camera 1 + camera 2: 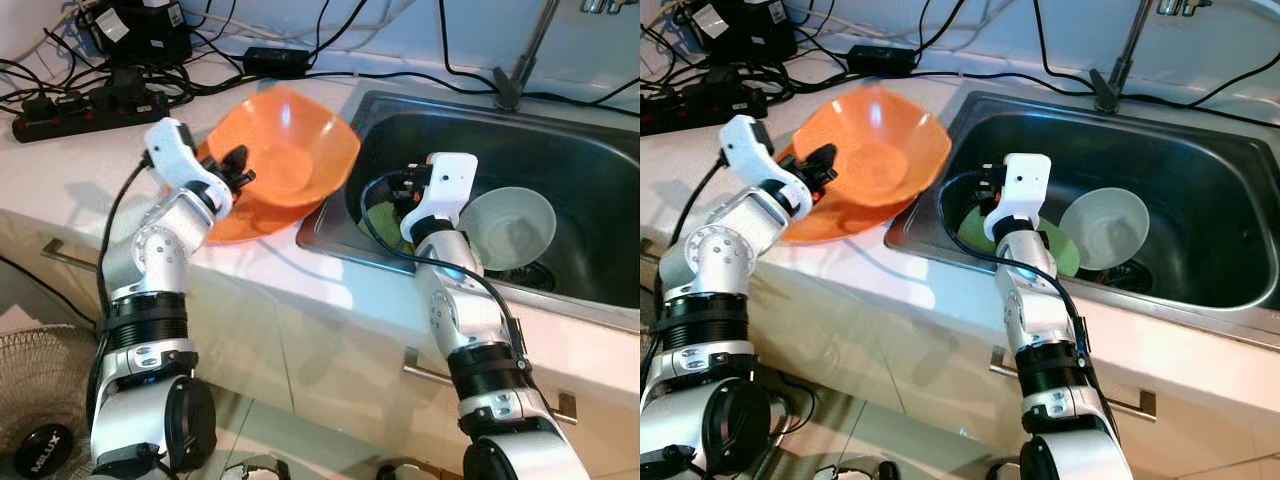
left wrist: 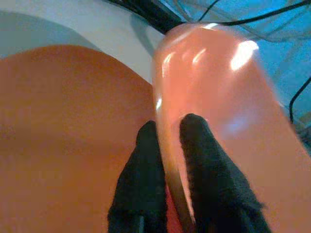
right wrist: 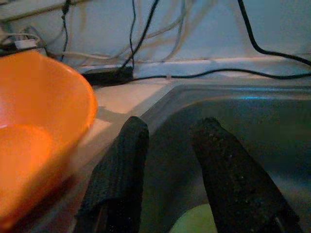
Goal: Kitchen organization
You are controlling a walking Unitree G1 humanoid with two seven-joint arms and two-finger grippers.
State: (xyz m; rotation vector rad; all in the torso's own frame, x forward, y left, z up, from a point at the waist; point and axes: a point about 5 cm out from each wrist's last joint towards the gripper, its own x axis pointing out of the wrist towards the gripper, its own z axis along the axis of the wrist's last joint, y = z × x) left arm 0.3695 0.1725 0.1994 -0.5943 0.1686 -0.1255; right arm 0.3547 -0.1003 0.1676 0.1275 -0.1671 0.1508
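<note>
Green plate [image 1: 1065, 255] in the sink [image 1: 1200, 150] was mostly hidden behind the right arm; only slivers either side of it showed. Pale bowl [image 1: 1105, 228] covered part of the drain. Right gripper [image 3: 167, 145] fingertips were in full view in the wrist frame, and in the head views its fingers sat behind the wrist housing. Lower orange plate [image 1: 245, 222] was largely covered by the tilted orange bowl [image 1: 285, 150] and the left forearm. Left gripper [image 2: 167, 141] wrist view was blurred; the bowl rim there smeared out. Tap [image 1: 520, 60] was cut off at the top edge. Power strip [image 1: 80, 108] labels were too small to read. Fan [image 1: 40, 400] was cropped at the corner.
</note>
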